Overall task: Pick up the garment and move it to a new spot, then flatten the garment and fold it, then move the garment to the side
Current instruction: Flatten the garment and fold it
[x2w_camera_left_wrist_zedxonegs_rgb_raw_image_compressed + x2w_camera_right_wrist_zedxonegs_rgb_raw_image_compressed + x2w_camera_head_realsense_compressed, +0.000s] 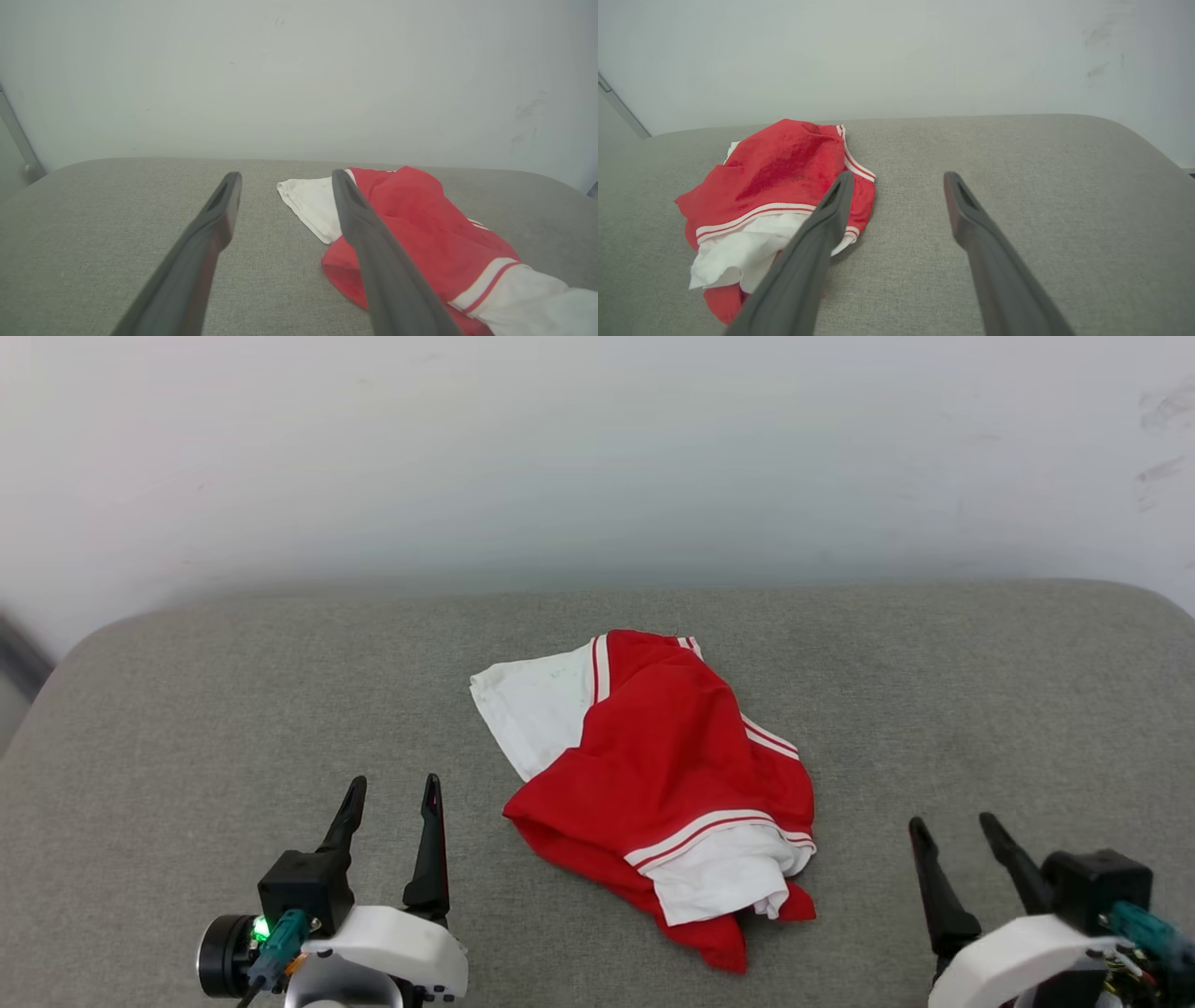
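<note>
Where the garment [663,775] lies, you see it in a crumpled heap near the middle of the grey tabletop [233,691], mostly red, with a white part spread out at its far left and another white part bunched at its near right, each edged with red-and-white stripes. No lettering shows on the folds that face up. Your left tool [393,784] sits low at the near left, fingers apart and holding nothing, just left of the heap and not touching it. Your right tool [952,821] sits at the near right, fingers likewise apart and bare, a little farther from the cloth. Along the left tool [284,175] in its wrist view, the garment [420,219] lies to the right, and the right finger crosses in front of its white and red edge. Along the right tool [899,175] in its wrist view, the garment [784,168] lies to the left, partly behind the left finger, with bare tabletop between the fingers. A pale wall [597,457] rises behind the far edge.
</note>
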Controlling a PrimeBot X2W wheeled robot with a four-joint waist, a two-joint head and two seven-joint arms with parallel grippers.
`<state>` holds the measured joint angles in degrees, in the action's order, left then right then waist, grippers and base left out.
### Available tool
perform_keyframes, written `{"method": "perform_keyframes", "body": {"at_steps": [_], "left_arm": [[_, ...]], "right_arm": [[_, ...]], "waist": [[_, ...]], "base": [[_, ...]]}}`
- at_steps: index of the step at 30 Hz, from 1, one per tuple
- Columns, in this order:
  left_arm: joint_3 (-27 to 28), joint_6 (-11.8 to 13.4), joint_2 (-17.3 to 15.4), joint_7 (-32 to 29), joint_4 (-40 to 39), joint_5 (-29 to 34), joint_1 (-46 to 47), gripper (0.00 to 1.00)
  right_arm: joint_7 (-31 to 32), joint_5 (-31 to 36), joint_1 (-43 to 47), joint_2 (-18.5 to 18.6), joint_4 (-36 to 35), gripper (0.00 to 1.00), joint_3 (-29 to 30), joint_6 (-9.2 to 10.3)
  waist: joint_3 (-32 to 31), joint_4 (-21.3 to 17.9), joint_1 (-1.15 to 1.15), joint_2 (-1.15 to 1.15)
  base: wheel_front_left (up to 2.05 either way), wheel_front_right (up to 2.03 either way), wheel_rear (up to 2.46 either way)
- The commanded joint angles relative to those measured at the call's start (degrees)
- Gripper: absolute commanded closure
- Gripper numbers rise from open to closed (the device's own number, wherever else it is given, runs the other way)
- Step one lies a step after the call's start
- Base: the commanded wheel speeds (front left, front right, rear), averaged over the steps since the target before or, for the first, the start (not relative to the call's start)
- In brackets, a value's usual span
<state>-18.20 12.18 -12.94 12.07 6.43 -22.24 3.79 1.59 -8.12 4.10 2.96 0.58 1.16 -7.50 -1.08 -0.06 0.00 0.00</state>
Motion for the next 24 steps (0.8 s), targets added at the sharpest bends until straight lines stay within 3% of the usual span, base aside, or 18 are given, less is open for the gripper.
{"method": "perform_keyframes", "body": {"at_steps": [1,14,23,24], "left_arm": [[-0.21,0.18,-0.36,-0.07,-0.48,0.40,-0.17,0.00],[-1.35,0.03,0.66,0.53,-1.06,0.41,1.88,0.00],[-1.79,-0.04,1.44,1.21,-0.55,0.53,3.59,0.00],[-1.82,-0.12,1.55,1.31,-0.44,0.50,3.88,0.00]], "right_arm": [[3.58,-1.20,-0.97,-0.12,0.17,0.00,-0.65,0.02],[37.66,-16.24,-6.43,7.58,-4.88,0.00,-9.32,0.01],[45.94,-19.06,-8.48,8.94,-4.03,0.00,-11.24,0.01],[46.50,-19.04,-8.71,9.20,-3.64,0.19,-11.49,0.01]], "waist": [[0.30,0.42,0.00,0.00],[3.51,4.94,0.00,0.00],[6.51,7.48,0.00,0.00],[6.76,7.69,0.00,0.00]], "base": [[0.00,0.00,0.00],[0.00,0.00,0.00],[0.00,0.00,0.00],[0.00,0.00,0.00]]}}
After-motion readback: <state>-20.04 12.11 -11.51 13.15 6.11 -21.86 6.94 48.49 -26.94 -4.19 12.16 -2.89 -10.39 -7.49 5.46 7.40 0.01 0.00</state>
